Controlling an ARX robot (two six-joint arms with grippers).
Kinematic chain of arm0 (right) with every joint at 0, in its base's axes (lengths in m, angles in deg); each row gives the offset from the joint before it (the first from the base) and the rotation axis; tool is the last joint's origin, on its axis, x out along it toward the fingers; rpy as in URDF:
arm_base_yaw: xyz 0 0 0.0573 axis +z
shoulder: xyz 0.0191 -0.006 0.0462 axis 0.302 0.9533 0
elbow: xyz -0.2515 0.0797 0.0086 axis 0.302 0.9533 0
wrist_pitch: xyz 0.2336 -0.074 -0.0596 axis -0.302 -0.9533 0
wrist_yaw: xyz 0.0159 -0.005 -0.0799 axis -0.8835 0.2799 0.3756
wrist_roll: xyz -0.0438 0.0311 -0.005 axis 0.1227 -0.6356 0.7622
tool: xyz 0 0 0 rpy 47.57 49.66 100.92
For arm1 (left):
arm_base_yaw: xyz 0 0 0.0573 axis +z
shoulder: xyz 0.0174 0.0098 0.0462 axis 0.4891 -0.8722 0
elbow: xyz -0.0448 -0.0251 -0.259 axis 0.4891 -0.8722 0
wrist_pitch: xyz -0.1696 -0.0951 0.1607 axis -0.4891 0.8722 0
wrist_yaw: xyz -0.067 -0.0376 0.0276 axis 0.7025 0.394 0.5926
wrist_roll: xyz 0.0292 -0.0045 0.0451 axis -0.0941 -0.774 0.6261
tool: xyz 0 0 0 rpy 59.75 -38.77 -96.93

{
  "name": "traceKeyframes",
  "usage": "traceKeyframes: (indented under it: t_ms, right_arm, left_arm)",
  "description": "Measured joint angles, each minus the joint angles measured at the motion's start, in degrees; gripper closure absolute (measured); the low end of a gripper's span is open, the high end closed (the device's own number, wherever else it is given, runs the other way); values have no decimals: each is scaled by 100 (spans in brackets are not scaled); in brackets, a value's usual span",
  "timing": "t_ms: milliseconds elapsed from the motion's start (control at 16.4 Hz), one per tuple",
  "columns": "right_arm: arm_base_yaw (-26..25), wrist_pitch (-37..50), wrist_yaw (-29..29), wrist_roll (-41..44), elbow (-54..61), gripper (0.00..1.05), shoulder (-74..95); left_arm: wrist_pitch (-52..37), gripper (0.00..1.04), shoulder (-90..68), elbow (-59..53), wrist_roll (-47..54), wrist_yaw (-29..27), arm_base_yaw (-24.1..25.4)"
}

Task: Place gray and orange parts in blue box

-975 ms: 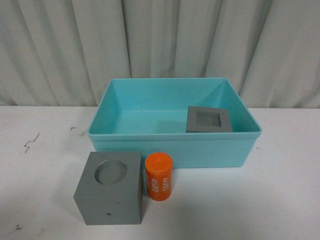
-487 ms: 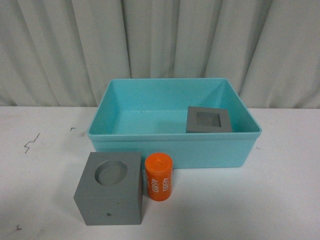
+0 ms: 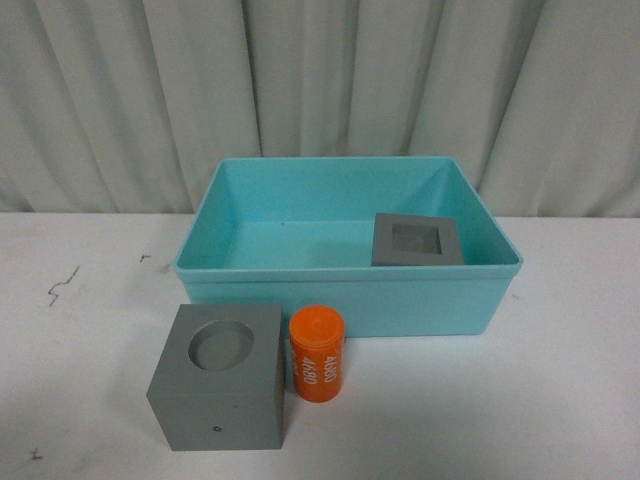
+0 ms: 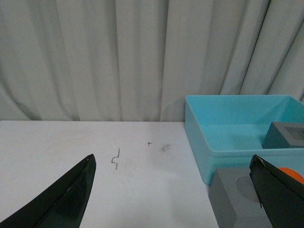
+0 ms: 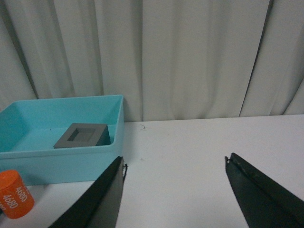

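Note:
The blue box (image 3: pixel 440 300) stands on the white table in the front view. A gray cube with a square recess (image 3: pixel 417 240) lies inside it at the right. A gray cube with a round recess (image 3: pixel 220 390) and an orange cylinder with white digits (image 3: pixel 318 354) stand on the table in front of the box. Neither arm shows in the front view. My left gripper (image 4: pixel 172 161) is open and empty, with the round-recess cube (image 4: pixel 235 197) near one finger. My right gripper (image 5: pixel 175 161) is open and empty over bare table, beside the box (image 5: pixel 71 161) and cylinder (image 5: pixel 15 194).
A pale curtain (image 3: pixel 320 90) hangs behind the table. Small dark marks (image 3: pixel 60 285) lie on the table to the left of the box.

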Motion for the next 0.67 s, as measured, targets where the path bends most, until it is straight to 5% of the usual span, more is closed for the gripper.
traceKeyframes:
  t_ms: [183, 305, 366, 487, 670]
  right_arm:
    - [0, 0, 0, 0, 0, 5, 0]
    - [0, 0, 0, 0, 0, 7, 0]
    - [0, 0, -4, 4, 0, 6, 0]
    - [0, 0, -4, 0, 0, 6, 0]
    - [0, 0, -4, 0, 0, 6, 0]
  left_arm:
    - [0, 7, 0, 0, 0, 0, 0]
    - [787, 7, -173, 234, -188, -223, -125]
    - [1663, 7, -1163, 855, -767, -728, -686]
    - [1482, 7, -1956, 1578, -1134, -964, -1360]
    - [955, 7, -2492, 2118, -1143, -979, -1491]
